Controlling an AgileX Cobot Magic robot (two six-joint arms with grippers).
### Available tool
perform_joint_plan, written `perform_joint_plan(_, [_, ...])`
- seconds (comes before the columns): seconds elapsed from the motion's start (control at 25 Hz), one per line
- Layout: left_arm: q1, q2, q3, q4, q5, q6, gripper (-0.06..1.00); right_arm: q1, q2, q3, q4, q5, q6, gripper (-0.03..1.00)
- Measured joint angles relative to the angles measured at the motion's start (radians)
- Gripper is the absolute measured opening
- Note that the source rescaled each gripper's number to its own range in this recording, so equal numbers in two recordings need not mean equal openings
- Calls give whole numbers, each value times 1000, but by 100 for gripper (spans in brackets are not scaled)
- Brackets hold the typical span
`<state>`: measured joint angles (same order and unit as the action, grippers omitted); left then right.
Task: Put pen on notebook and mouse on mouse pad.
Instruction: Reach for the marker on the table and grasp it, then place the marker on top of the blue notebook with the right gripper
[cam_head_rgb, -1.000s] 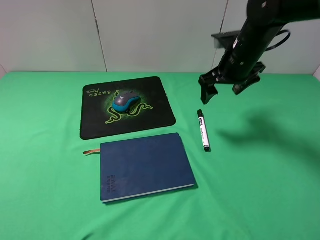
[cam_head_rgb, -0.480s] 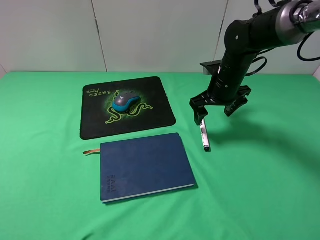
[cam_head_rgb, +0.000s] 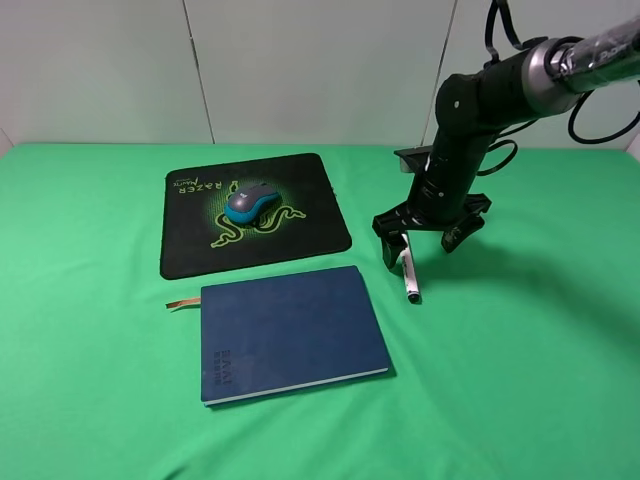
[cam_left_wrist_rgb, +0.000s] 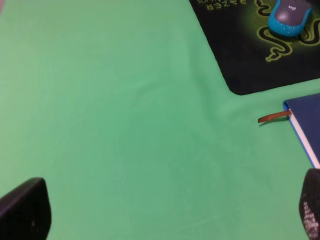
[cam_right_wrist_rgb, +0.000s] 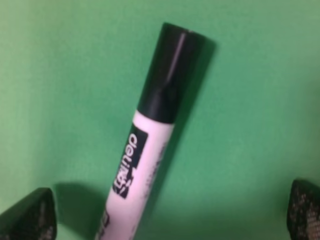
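The pen (cam_head_rgb: 409, 279) lies on the green cloth just right of the notebook (cam_head_rgb: 290, 332); its black cap and white barrel (cam_right_wrist_rgb: 150, 145) fill the right wrist view. My right gripper (cam_head_rgb: 421, 241) hangs low over the pen's capped end, open, one finger on each side (cam_right_wrist_rgb: 166, 212), nothing gripped. The mouse (cam_head_rgb: 250, 203) rests on the mouse pad (cam_head_rgb: 305, 175), over the green emblem. My left gripper (cam_left_wrist_rgb: 167, 220) is open above bare cloth to the left of the mouse pad (cam_left_wrist_rgb: 250, 65), the mouse (cam_left_wrist_rgb: 290, 12) and the notebook's corner (cam_left_wrist_rgb: 307, 117). It is outside the exterior view.
The notebook's tan ribbon (cam_head_rgb: 182, 303) sticks out on its left side. Green cloth (cam_head_rgb: 520, 380) covers the whole table, with a white wall behind. The right arm's link and cables (cam_head_rgb: 500, 80) rise at the back right.
My right gripper has come down and to the left, from high above the table to just over the pen, its fingers now straddling it. Pen, mouse and notebook have not moved.
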<state>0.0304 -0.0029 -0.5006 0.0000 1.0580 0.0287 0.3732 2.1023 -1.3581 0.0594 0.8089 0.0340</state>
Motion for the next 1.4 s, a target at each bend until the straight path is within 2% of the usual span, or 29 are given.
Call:
perform_joint_plan(0.28, [0, 0, 0, 0, 0, 0, 100, 0, 4, -4, -4, 1, 2, 100])
perform_joint_plan(0.4, [0, 0, 0, 0, 0, 0, 100, 0, 4, -4, -8, 3, 2, 90])
perform_joint_plan(0.52, [0, 0, 0, 0, 0, 0, 100, 0, 6, -4, -12, 7, 2, 65])
perform_joint_plan(0.64, [0, 0, 0, 0, 0, 0, 100, 0, 7, -4, -13, 11, 2, 33])
perform_joint_plan(0.76, [0, 0, 0, 0, 0, 0, 100, 0, 7, -4, -12, 13, 2, 11])
perform_joint_plan(0.84, [0, 0, 0, 0, 0, 0, 100, 0, 7, -4, -11, 14, 2, 1])
perform_joint_plan(1.16, [0, 0, 0, 0, 0, 0, 100, 0, 7, -5, -10, 22, 2, 0])
perform_joint_plan(1.4, [0, 0, 0, 0, 0, 0, 100, 0, -30, -47, -6, 116, 2, 0])
